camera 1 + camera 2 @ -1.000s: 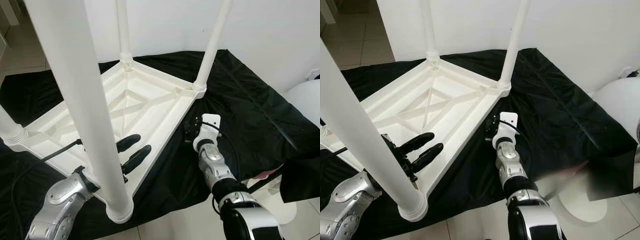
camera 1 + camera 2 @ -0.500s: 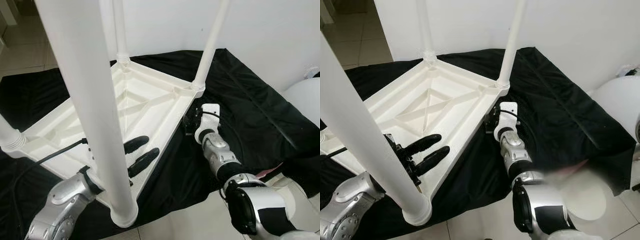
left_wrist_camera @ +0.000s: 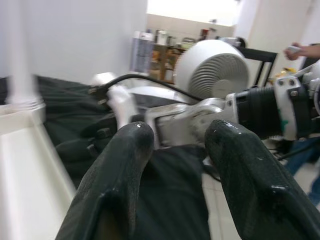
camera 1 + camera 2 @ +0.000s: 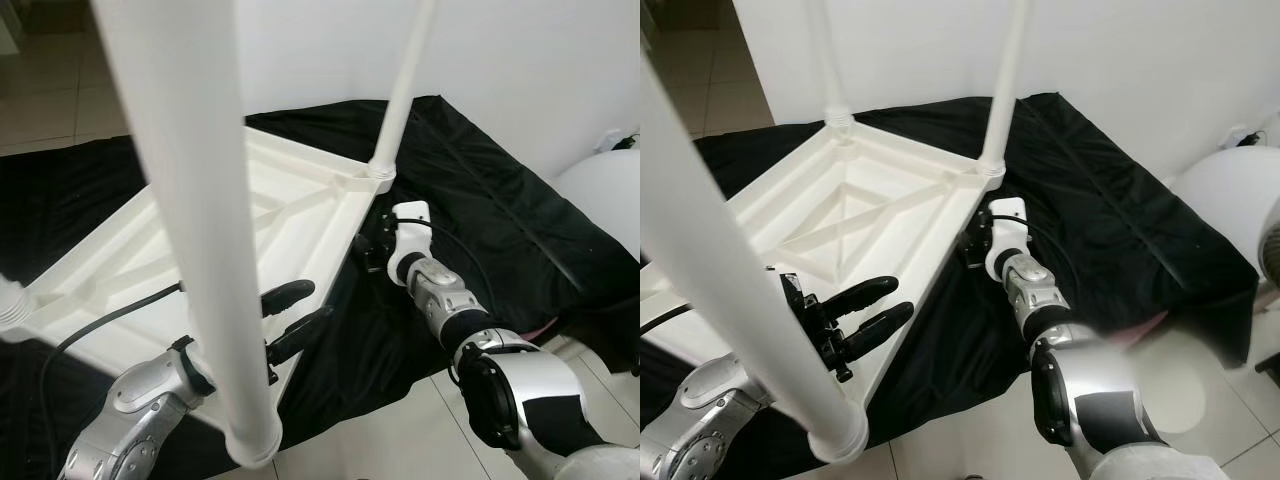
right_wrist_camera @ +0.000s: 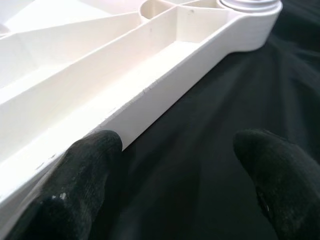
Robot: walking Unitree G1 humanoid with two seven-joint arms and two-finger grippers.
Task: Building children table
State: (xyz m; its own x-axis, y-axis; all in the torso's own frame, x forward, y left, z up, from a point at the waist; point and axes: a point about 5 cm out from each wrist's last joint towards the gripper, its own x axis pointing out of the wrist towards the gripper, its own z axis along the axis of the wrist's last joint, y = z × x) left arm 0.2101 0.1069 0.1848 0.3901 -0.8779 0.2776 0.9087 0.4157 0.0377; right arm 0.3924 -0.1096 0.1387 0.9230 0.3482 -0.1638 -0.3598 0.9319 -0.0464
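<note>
Two grippers flank my upturned white table [image 4: 850,200] on the black cloth [image 4: 1110,215]: my left gripper [image 4: 875,308], fingers spread, over its near rim; my right gripper [image 5: 175,200], fingers apart, low beside its right edge.

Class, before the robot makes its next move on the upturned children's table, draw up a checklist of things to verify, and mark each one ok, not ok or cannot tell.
1. Table top lies upside down on the black cloth: ok.
2. Legs stand in the corner sockets, near leg and far right leg: ok; tightness: cannot tell.
3. Left gripper is open above the table's near edge, holding nothing: ok.
4. Right gripper is open beside the table's right rim, one finger close to it: ok.
5. Right gripper has a grip on the rim: not ok.
</note>
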